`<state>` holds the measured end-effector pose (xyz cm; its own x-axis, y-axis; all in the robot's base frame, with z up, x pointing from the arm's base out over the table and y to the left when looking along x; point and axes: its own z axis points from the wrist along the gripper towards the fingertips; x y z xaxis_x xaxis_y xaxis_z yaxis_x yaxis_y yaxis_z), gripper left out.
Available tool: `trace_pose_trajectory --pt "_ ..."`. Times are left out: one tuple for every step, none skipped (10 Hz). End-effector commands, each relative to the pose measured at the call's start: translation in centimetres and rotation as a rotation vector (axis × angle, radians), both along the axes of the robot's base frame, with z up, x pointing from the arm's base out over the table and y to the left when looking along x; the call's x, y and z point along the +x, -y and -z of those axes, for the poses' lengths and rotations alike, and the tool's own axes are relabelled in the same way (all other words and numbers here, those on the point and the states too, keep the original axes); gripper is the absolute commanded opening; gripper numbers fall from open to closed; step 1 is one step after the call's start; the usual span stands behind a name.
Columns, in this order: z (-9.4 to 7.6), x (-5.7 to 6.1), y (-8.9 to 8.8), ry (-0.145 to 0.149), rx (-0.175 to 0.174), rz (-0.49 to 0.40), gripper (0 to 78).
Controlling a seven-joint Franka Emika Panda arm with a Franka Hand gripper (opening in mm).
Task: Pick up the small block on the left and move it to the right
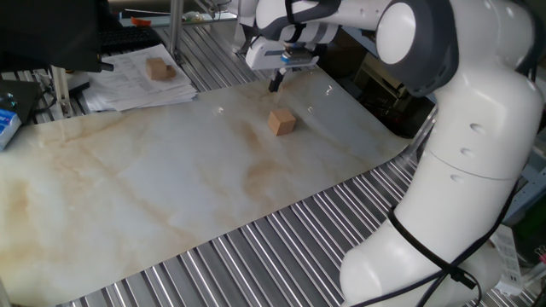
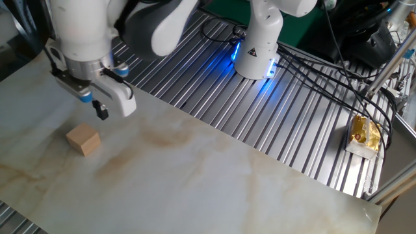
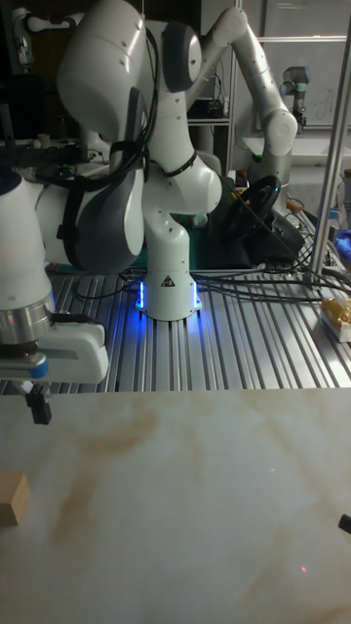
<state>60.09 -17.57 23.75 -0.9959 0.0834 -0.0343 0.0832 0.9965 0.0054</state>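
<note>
The small block [image 1: 281, 122] is a light-tan wooden cube resting on the marbled sheet [image 1: 153, 196]. It also shows in the other fixed view [image 2: 83, 140], and at the left edge of the tall fixed view [image 3: 12, 498]. My gripper [image 1: 275, 83] hangs above the sheet just behind the block, apart from it. Its dark fingers [image 2: 101, 112] are pressed together, shut with nothing in them. In the tall fixed view the gripper [image 3: 39, 408] is above and slightly right of the block.
A second, browner block [image 1: 158, 68] lies on a stack of papers [image 1: 128, 89] beyond the sheet. Ribbed metal tabletop [image 2: 292, 110] surrounds the sheet. The arm's base [image 2: 257, 49] glows blue, with cables nearby. A yellow packet [image 2: 364, 133] sits at the right.
</note>
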Motion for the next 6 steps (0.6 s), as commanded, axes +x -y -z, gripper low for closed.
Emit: trace_pose_trajectory --pt "0.1 0.5 1.2 -0.001 0.0 -0.015 0.0" --pt "0.4 0.8 1.8 0.003 -0.003 -0.02 0.0" --pt "0.5 0.8 2.0 0.006 -0.01 -0.019 0.0" --pt "0.5 0.9 2.2 0.009 -0.014 -0.016 0.0" --pt "0.5 0.9 2.2 0.009 -0.014 -0.016 0.0" --pt "0.7 0.8 2.4 0.019 -0.017 -0.007 0.0"
